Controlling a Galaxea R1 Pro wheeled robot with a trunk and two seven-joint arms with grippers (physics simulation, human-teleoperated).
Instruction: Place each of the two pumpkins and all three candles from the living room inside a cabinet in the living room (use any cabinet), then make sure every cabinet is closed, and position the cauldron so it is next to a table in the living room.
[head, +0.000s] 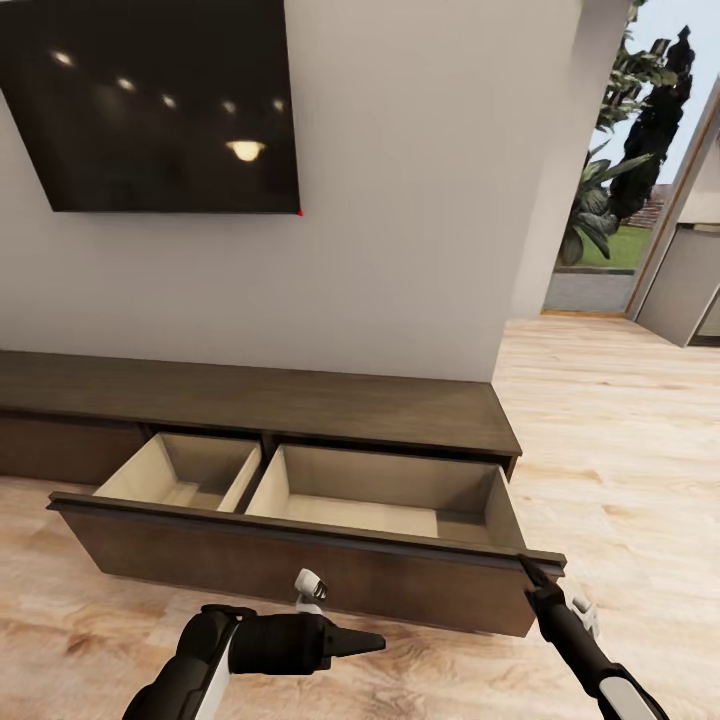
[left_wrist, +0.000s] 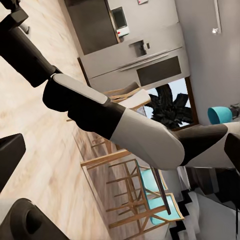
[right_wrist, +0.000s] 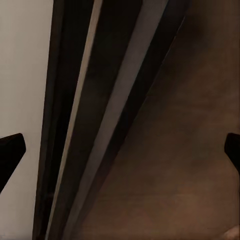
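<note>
At the far left of your head view a dark television (head: 150, 100) hangs on the pale wall (head: 400, 250), its screen catching ceiling lights. Below it runs the long, low, dark brown cabinet (head: 250, 395), and its wide drawer (head: 300, 565) stands pulled out toward you, showing two pale compartments split by a divider, both bare inside.

Your left end effector (head: 370, 642) hangs low in front of the drawer's face, above the wooden floor (head: 620, 470), pointing to the right. It is released. The left wrist view looks back across your own black and white arm to wooden chairs (left_wrist: 132, 195) and a kitchen wall beyond.

Further right, your right end effector (head: 527, 570) sits at the drawer front's top right corner. In the right wrist view its two dark fingertips (right_wrist: 10, 152) stand wide apart, released, with the drawer's top edge running between them.

At the far right a doorway shows garden plants (head: 625, 150).
</note>
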